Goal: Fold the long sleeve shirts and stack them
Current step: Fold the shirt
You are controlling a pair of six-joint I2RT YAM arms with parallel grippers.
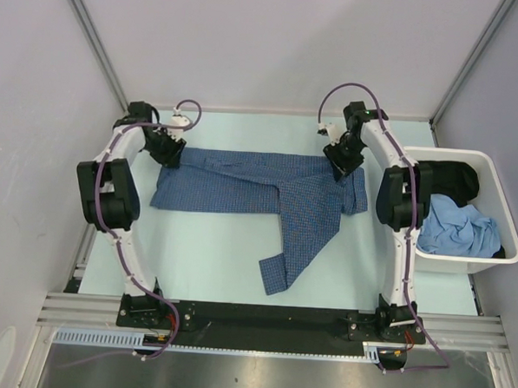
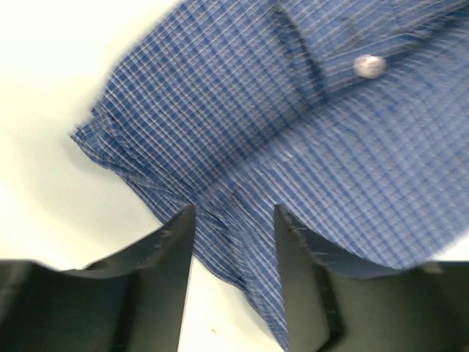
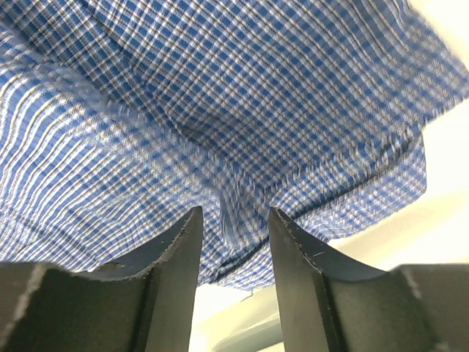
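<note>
A dark-blue, white-checked long sleeve shirt lies spread across the pale table, with one sleeve trailing toward the near edge. My left gripper is at the shirt's far left corner. In the left wrist view its jaws stand partly apart with the shirt's edge running between them, and a white button shows. My right gripper is at the far right corner. Its jaws also stand partly apart, over a small pucker of the checked cloth.
A white bin stands at the right edge of the table. It holds a black garment and a light-blue garment. Grey walls close in the back and both sides.
</note>
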